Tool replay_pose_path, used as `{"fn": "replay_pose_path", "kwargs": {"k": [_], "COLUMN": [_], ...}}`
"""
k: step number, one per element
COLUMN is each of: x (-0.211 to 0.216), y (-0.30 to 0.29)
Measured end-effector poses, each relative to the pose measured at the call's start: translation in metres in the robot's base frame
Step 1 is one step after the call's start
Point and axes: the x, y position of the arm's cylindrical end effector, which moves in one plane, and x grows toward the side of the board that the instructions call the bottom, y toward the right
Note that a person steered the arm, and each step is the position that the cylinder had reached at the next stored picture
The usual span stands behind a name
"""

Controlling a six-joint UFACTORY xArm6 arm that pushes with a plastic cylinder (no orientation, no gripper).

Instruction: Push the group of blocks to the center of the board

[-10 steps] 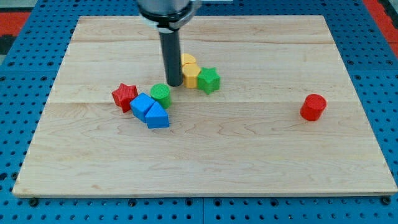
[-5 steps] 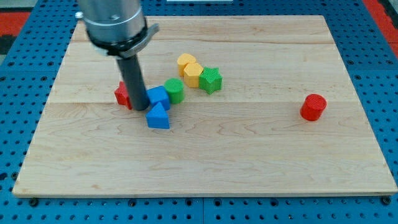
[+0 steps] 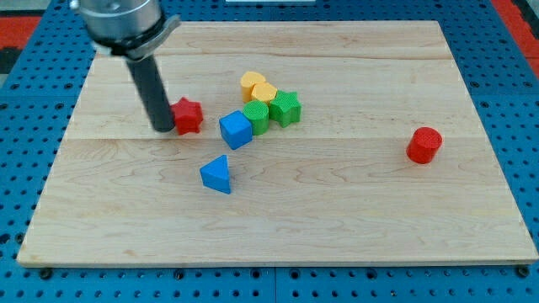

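Starting at the view's left, my tip (image 3: 163,130) was found planted on the board (image 3: 354,227), pressed right up against the left side of the red star block (image 3: 188,114). No gripper is carried on this rig, so nothing can be said about open or closed, it's just a plain dark rod with a chunky metal collar up top. That spot seems to have been picked so the star could be shoved toward the view's right, where the other blocks sat.

Next along, the blue cube (image 3: 236,130) was seen tilted a bit, touching or nearly touching the green cylinder (image 3: 256,117). Below it, clearly apart, the blue triangular block (image 3: 216,174) had been left as a straggler, so it probably would need its own nudge.

Then the tight cluster: two yellow blocks (image 3: 258,87) with rounded tops, exact shape hard to call, were packed behind the green cylinder, and the green star block (image 3: 285,108) was snugged against them on the right. That bunch was sitting a little left of and above the board's middle, so the job looked partly done.

Far off at the view's right, the red cylinder (image 3: 424,145) was parked alone.

All blocks looked like matte ridged plastic, easy to slide on the pale smooth wood, which was laid over a blue pegboard (image 3: 25,168)
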Motion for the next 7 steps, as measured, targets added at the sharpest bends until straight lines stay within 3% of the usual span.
{"fn": "replay_pose_path", "kwargs": {"k": [1, 2, 3, 5, 6, 7], "x": [0.004, 0.052, 0.131, 0.071, 0.123, 0.105], "y": [0.056, -0.021, 0.035, 0.061, 0.075, 0.097]}}
